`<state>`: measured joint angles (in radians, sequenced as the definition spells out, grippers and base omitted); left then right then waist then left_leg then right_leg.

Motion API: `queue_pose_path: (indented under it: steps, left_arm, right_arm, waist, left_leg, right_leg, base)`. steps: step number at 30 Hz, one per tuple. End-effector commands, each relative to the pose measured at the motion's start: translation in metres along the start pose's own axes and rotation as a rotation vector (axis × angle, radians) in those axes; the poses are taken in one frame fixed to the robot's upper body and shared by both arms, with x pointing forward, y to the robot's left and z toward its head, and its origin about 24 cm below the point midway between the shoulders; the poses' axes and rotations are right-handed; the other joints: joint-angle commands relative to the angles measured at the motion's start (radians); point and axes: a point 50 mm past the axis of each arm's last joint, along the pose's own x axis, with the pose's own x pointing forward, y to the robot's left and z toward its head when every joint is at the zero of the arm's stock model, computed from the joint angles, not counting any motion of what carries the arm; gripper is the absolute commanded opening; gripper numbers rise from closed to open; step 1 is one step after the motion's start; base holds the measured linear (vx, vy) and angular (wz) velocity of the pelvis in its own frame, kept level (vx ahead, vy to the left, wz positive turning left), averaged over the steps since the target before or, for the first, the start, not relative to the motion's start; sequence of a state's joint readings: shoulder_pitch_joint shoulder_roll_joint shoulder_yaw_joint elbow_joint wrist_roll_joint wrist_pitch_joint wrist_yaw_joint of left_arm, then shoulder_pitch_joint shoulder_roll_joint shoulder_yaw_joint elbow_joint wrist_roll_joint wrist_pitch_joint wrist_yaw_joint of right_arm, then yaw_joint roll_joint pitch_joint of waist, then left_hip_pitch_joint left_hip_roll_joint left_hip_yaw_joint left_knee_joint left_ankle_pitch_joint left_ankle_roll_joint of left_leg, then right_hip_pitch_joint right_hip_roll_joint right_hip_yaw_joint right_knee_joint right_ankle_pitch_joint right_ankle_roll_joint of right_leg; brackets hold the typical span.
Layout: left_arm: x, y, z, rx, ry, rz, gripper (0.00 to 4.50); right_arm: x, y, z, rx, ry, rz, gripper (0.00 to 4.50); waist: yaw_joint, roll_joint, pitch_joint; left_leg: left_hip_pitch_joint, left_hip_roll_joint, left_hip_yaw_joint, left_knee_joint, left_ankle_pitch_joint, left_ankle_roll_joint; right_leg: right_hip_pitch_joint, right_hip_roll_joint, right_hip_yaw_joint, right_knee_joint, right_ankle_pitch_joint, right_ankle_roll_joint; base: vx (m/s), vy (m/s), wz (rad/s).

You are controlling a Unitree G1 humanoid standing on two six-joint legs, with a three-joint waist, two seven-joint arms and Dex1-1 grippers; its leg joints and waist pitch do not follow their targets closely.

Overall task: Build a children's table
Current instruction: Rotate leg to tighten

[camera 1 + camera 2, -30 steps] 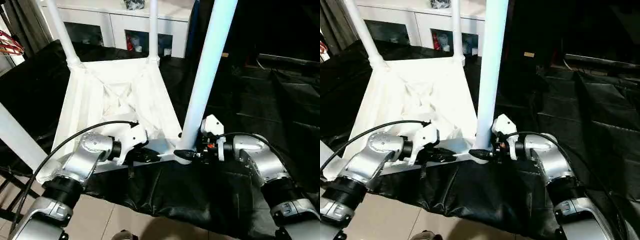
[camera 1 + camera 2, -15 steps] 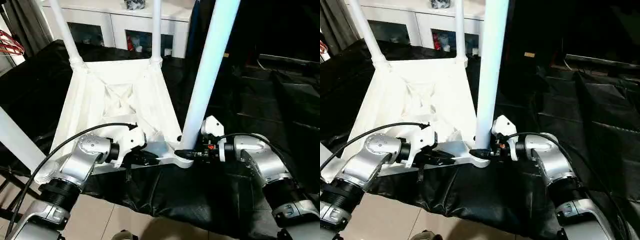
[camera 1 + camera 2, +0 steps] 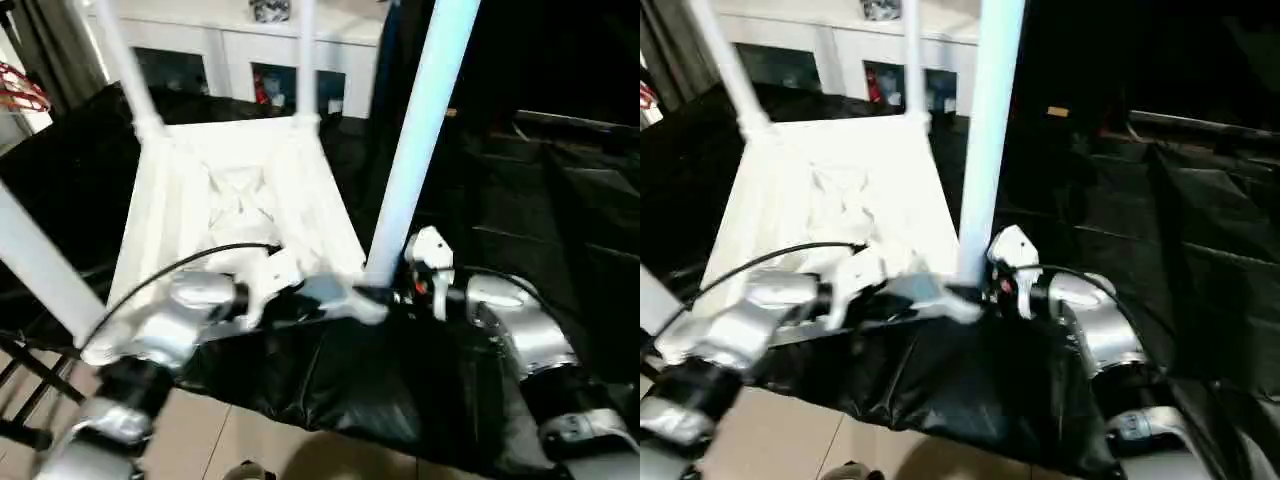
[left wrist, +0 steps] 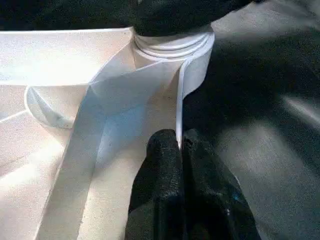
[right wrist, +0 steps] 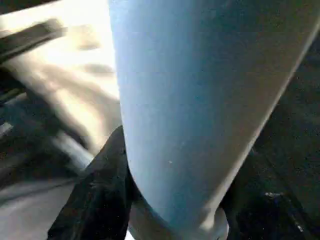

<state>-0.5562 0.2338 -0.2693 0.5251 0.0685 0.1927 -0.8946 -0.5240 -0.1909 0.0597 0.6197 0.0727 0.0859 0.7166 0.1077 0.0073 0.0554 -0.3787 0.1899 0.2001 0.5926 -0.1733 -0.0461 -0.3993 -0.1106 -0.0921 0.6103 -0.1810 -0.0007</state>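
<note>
1. Left claw (image 4: 181,150) clenched on thin rim of upturned tabletop (image 3: 190,190), beside near corner socket (image 4: 172,47).
2. Right claw (image 5: 170,210) grasping foot of near leg (image 3: 415,140), upright in that socket.
3. Likely risk: leg tipping or unseating if tabletop slid on black cloth (image 3: 380,390).

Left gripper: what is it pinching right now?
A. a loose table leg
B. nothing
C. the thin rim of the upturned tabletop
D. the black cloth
C: in the left wrist view the left gripper has its black fingers closed on the thin white rim of the tabletop, just below a corner socket.
</note>
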Motion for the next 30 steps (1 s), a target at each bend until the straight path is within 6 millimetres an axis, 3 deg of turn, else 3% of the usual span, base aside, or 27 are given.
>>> queue_pose_path:
  steps: [1, 4, 9, 10, 12, 14, 18, 20, 25, 30]
  left_arm:
    - [0.016, 0.003, 0.027, -0.017, -0.09, 0.124, 0.0]
    - [0.028, 0.001, 0.034, -0.022, -0.099, 0.157, 0.0]
    - [0.031, 0.0, 0.038, 0.014, -0.098, 0.149, 0.0]
    - [0.031, -0.001, 0.038, 0.031, -0.101, 0.139, 0.0]
    - [0.026, -0.002, 0.037, 0.054, -0.108, 0.101, 0.0]
    - [0.021, -0.003, 0.033, 0.06, -0.103, 0.072, 0.0]
    - [0.011, -0.003, 0.024, 0.075, -0.094, 0.019, 0.0]
    - [0.002, -0.002, 0.018, 0.088, -0.089, -0.024, 0.0]
    - [-0.016, -0.002, 0.011, 0.112, -0.09, -0.122, 0.0]
    - [-0.029, -0.001, 0.008, 0.125, -0.086, -0.192, 0.0]
  right_arm:
    - [0.023, 0.025, -0.018, 0.062, 0.08, -0.045, 1.95]
    - [0.037, 0.03, -0.016, 0.089, 0.082, -0.15, 1.95]
    - [0.043, 0.036, -0.01, 0.096, 0.038, -0.14, 1.95]
    - [0.045, 0.038, -0.009, 0.114, 0.023, -0.114, 2.3]
    - [0.042, 0.039, -0.008, 0.128, 0.008, -0.064, 2.3]
    - [0.039, 0.036, -0.007, 0.107, 0.002, -0.051, 2.69]
    - [0.03, 0.025, -0.005, 0.047, 0.002, -0.033, 2.93]
    - [0.021, 0.018, -0.002, -0.011, 0.014, 0.031, 2.93]
    - [0.002, 0.009, 0.003, -0.091, 0.017, 0.179, 2.93]
    - [-0.013, 0.005, 0.002, -0.12, 0.047, 0.314, 2.93]
  waist:
    - [-0.007, -0.007, -0.058]
    - [-0.017, -0.006, -0.059]
    - [-0.019, -0.003, -0.06]
    - [-0.019, -0.003, -0.061]
    - [-0.018, -0.001, -0.061]
    - [-0.018, -0.002, -0.061]
    - [-0.019, -0.003, -0.062]
    - [-0.015, -0.006, -0.066]
    - [-0.009, 0.001, -0.071]
    - [0.0, 0.003, -0.074]
  left_leg:
    - [0.026, 0.043, -0.033, -0.084, -0.35, -0.043]
    - [0.025, 0.04, -0.037, -0.085, -0.371, -0.042]
    - [0.024, 0.041, -0.035, -0.086, -0.382, -0.026]
    - [0.025, 0.041, -0.034, -0.086, -0.381, -0.024]
    - [0.024, 0.041, -0.034, -0.087, -0.379, -0.02]
    - [0.022, 0.042, -0.033, -0.087, -0.375, -0.017]
    - [0.016, 0.043, -0.032, -0.088, -0.348, -0.01]
    - [0.017, 0.044, -0.031, -0.085, -0.316, -0.001]
    - [0.017, 0.047, -0.023, -0.079, -0.237, 0.027]
    - [0.015, 0.05, -0.02, -0.072, -0.208, 0.049]
  right_leg:
    - [0.03, -0.061, 0.048, -0.103, -0.473, -0.14]
    - [0.029, -0.061, 0.045, -0.109, -0.497, -0.119]
    - [0.027, -0.057, 0.046, -0.109, -0.466, -0.12]
    - [0.027, -0.057, 0.047, -0.108, -0.457, -0.122]
    - [0.029, -0.056, 0.048, -0.105, -0.43, -0.134]
    - [0.03, -0.057, 0.048, -0.103, -0.42, -0.138]
    - [0.035, -0.058, 0.05, -0.099, -0.393, -0.148]
    - [0.039, -0.057, 0.05, -0.092, -0.342, -0.164]
    - [0.04, -0.05, 0.052, -0.07, -0.185, -0.223]
    - [0.043, -0.047, 0.049, -0.056, -0.1, -0.259]
  base:
    - [0.0, 0.0, 0.0]
    - [0.0, 0.0, 0.0]
    - [0.0, 0.0, 0.0]
    - [0.0, 0.0, 0.0]
    - [0.0, 0.0, 0.0]
    - [0.0, 0.0, 0.0]
    - [0.0, 0.0, 0.0]
    - [0.0, 0.0, 0.0]
    - [0.011, -0.001, 0.01]
    - [0.0, 0.0, 0.0]
